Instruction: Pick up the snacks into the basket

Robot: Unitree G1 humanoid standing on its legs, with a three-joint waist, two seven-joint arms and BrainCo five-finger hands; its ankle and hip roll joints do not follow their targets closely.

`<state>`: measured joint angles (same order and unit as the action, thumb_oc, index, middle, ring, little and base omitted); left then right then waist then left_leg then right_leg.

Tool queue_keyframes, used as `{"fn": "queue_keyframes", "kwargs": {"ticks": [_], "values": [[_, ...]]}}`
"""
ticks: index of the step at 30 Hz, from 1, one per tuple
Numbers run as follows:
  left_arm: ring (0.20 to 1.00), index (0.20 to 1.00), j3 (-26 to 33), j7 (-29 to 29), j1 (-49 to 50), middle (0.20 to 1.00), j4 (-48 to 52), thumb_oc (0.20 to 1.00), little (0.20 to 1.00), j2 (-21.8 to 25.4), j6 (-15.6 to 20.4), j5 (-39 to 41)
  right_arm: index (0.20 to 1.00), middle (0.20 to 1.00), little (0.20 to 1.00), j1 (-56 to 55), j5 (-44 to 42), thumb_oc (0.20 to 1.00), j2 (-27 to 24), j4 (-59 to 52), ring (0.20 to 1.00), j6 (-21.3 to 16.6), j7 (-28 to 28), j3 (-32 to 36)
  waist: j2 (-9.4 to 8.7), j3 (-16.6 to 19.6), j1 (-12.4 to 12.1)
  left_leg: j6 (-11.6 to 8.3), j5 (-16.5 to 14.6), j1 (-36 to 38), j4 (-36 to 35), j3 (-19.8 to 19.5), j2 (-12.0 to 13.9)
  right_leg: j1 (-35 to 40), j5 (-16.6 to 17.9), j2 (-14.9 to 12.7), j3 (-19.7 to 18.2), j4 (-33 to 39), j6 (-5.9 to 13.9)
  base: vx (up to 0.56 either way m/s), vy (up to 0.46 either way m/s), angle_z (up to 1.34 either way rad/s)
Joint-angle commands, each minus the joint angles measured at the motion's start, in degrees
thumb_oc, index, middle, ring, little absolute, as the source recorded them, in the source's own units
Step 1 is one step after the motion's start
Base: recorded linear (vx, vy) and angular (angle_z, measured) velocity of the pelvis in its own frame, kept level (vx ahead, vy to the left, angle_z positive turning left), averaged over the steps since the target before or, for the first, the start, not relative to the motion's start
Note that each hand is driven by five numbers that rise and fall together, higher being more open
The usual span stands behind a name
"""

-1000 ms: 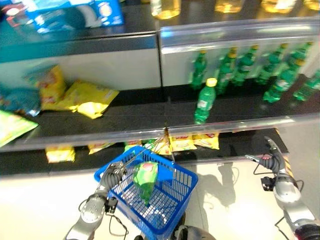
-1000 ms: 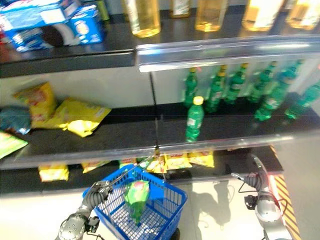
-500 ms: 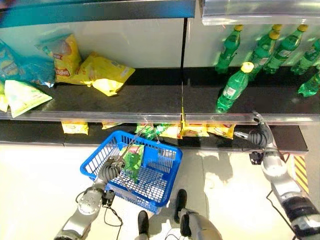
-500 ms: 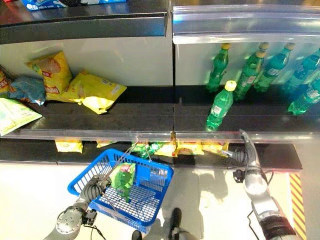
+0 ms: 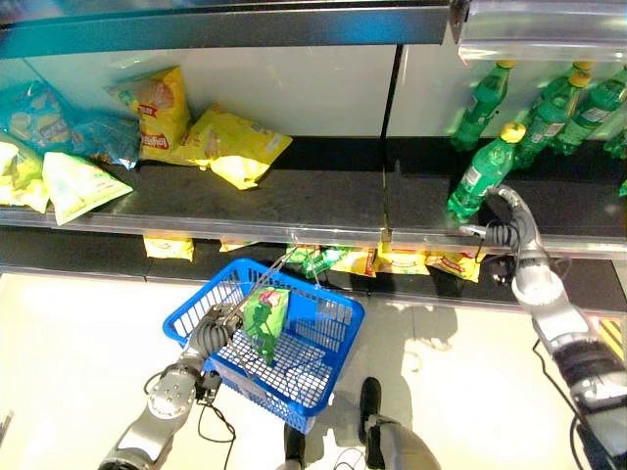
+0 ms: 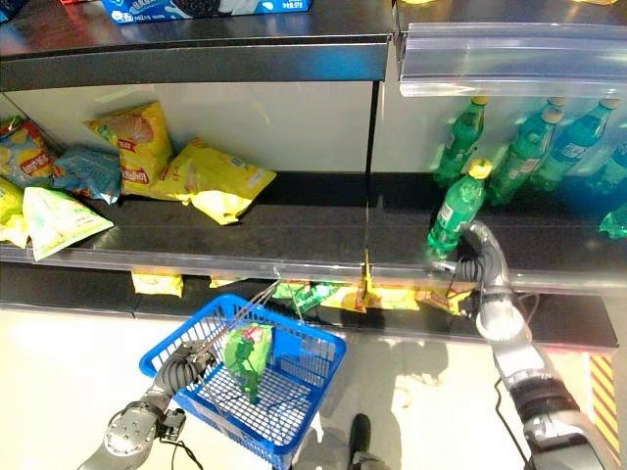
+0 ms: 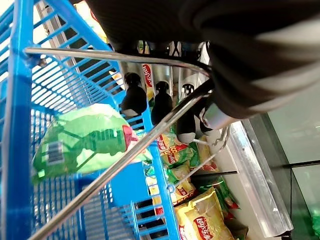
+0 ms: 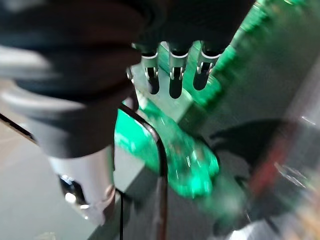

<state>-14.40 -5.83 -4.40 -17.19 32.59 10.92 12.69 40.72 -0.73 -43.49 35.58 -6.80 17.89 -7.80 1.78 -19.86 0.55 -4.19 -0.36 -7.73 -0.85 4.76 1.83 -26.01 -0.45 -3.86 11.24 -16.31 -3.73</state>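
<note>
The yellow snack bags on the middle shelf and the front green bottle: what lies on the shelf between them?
Nothing: between the yellow snack bags and the front green bottle the dark shelf is bare, crossed only by a thin vertical divider; both eye views show it.

Green bottles (image 5: 549,103) stand on the dark shelf (image 5: 323,201), one (image 5: 482,173) near its front edge.
</note>
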Motion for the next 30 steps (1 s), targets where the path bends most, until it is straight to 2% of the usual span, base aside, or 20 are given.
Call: {"fn": "queue_keyframes", "kwargs": {"ticks": [1,26,30], "values": [[0.2,0.2,0.9,0.1,-1.5,0.2,9.0,0.2,0.2,1.4,6.2,3.9,1.0,1.0,1.0,4.8,-1.1,1.0,-2.4,-0.3,1.0,-1.4,1.8,-3.2,-0.78,2.7,-0.3,-0.56,-1.3,1.1,1.1,-1.4,2.4,0.1,-1.9,-4.0,-3.3,-3.6,10.63,0.0,0.006,-0.04],[0.2,0.2,0.2,0.2,-2.1,0.2,10.0,0.2,0.2,1.2,5.5,3.7,1.0,1.0,1.0,4.3,1.4,1.0,-1.4,-2.0,1.0,-0.5,1.3,-4.3,0.28,2.0,-0.6,-0.76,-1.5,1.6,1.2,-3.6,2.4,-0.5,-3.6,-5.4,-2.2,-7.1,10.77,0.0,-0.005,0.01],[0.2,0.2,0.0,-0.1,-2.0,0.2,9.6,0.2,0.2,1.1,5.4,4.0,1.0,1.0,1.0,4.8,-1.4,1.0,0.0,0.9,1.0,-0.7,2.5,-2.8,0.46,2.1,-0.9,-0.82,-1.1,1.5,0.7,-4.1,2.1,-0.9,-3.5,-5.5,-2.5,-7.1,10.7,0.0,-0.003,0.01]]}}
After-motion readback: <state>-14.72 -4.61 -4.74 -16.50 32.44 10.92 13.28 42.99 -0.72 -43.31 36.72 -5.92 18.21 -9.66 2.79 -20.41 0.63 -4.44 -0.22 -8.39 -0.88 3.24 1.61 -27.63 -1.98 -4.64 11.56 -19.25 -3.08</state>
